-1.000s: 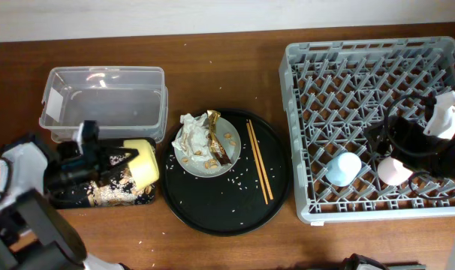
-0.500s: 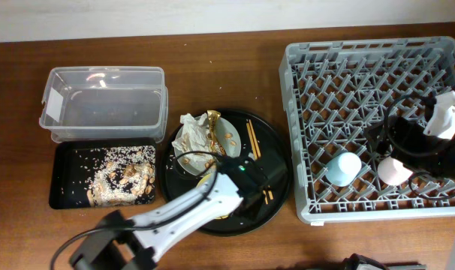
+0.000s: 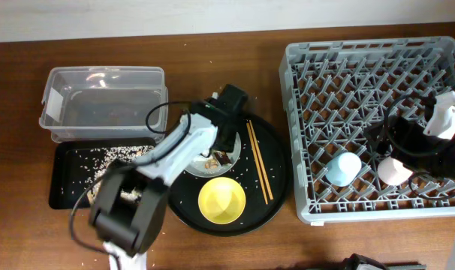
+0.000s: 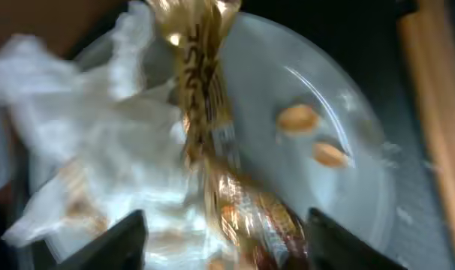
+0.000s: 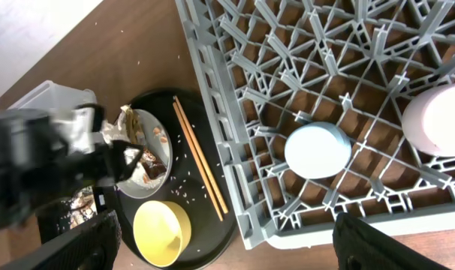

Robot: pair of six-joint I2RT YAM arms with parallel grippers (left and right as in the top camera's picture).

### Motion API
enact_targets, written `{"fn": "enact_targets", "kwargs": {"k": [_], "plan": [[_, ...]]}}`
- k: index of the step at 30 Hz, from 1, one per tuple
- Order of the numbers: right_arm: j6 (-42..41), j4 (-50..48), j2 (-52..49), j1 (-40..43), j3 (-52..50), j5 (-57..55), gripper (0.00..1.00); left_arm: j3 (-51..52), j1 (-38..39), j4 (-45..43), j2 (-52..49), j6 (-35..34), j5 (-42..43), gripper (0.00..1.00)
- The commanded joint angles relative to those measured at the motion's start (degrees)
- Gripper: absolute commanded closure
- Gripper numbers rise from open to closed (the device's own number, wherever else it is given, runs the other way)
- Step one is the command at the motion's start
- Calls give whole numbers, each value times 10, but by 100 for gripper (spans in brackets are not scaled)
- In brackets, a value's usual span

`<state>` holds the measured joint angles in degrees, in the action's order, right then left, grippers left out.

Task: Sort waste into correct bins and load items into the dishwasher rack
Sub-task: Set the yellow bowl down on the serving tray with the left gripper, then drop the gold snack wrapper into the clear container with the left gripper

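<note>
Overhead, the dishwasher rack [image 3: 348, 97] filled the right side of the table, and the right arm stood inside it as it did one second before. The light-blue cup [image 3: 344, 166] and the pink cup [image 3: 395, 171] sat upside down near the front wall of the rack, in the same places as earlier. The right gripper [image 5: 224, 232] hung above them with its fingers wide apart and it held nothing.

The round black tray [image 3: 276, 180] lay in the middle. To its left were the clear tub [image 3: 100, 105] and, in front of the tub, the black rectangular tray [image 3: 66, 184] with rice and scraps in it.

One second ago the left gripper held the yellow bowl [image 3: 221, 200] over the black rectangular tray. Now the bowl stood upright and empty on the front part of the round tray, free of the gripper. The left arm, which lay across the front of the round tray half a second ago, had moved to the plate [image 4: 287, 75] at the back left of that tray.

The chopsticks [image 3: 259, 165] lay side by side on the round tray, right of the plate, not moved.

On the plate, the left gripper [image 4: 226, 225] was spread open just above the snack wrapper [image 4: 205, 127]. The white tissue [image 4: 100, 142] lay left of the wrapper and two food scraps [image 4: 297, 118] lay right of it.
</note>
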<state>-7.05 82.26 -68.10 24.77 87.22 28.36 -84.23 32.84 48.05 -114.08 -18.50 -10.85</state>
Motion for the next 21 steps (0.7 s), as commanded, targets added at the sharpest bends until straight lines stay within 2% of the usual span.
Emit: {"fn": "enact_targets", "kwargs": {"k": [1, 3, 4, 5, 7, 9, 10, 11, 14, 17, 21], "plan": [[6, -2, 1, 0, 4, -5, 9, -2, -13, -26, -34, 37, 73, 41], [6, -2, 1, 0, 4, -5, 9, -2, -10, -45, -35, 37, 72, 59], [6, -1, 1, 0, 4, -5, 9, -3, -9, -48, -35, 36, 70, 64], [6, 0, 1, 0, 4, -5, 9, -3, -9, -47, -35, 36, 70, 65], [7, 0, 1, 0, 4, -5, 9, -19, -9, -31, -34, 36, 70, 60], [7, 0, 1, 0, 4, -5, 9, -46, -9, -19, -34, 37, 70, 61], [7, 0, 1, 0, 4, -5, 9, -50, -9, -19, -34, 36, 70, 76], [7, 1, 1, 0, 4, -5, 9, -50, -9, -12, -34, 36, 70, 100], [7, 1, 1, 0, 4, -5, 9, -65, -9, 23, -25, 36, 70, 100], [7, 1, 1, 0, 4, -5, 8, -102, -13, 78, 37, 36, 53, 100], [7, 1, 1, 0, 4, -5, 9, -108, -41, 113, 118, 27, -69, 100]]}}
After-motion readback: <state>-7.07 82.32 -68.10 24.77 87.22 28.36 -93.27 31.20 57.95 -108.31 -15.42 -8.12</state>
